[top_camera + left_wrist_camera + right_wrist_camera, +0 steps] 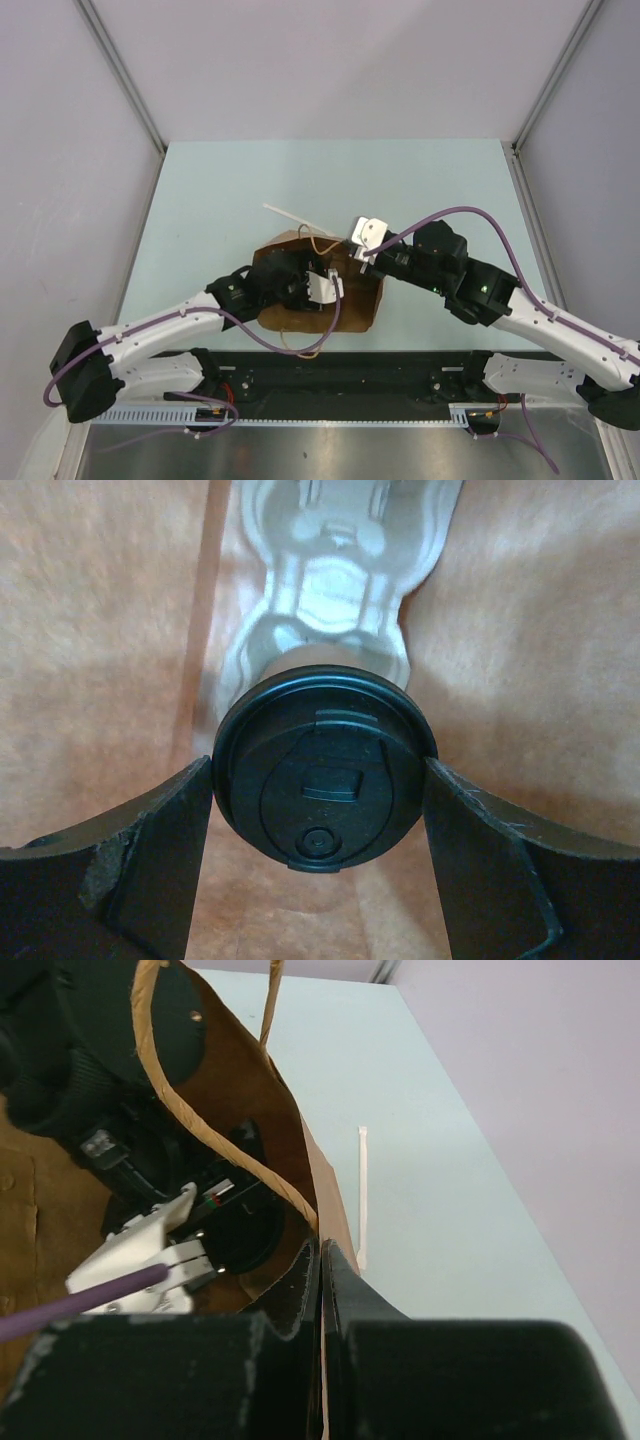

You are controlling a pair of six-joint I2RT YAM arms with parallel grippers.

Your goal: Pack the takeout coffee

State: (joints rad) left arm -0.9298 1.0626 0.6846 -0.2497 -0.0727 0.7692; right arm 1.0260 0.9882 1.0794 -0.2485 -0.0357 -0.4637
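The takeout coffee shows in the left wrist view as a tan cup with a round black lid (325, 780), seen from above inside the brown paper bag (100, 630). My left gripper (318, 770) is down in the bag, its two black fingers pressed against the lid's sides. In the top view the cup is hidden by the left wrist (318, 285) inside the bag (360, 305). My right gripper (322, 1250) is shut on the bag's rim (325, 1185), holding the mouth open; it also shows in the top view (354, 258).
A pale moulded shape (330, 570) lies on the bag floor beyond the cup. A thin white stick (290, 215) lies on the pale green table behind the bag, right of the rim in the right wrist view (362, 1190). A paper handle (190, 1120) loops over the bag's mouth.
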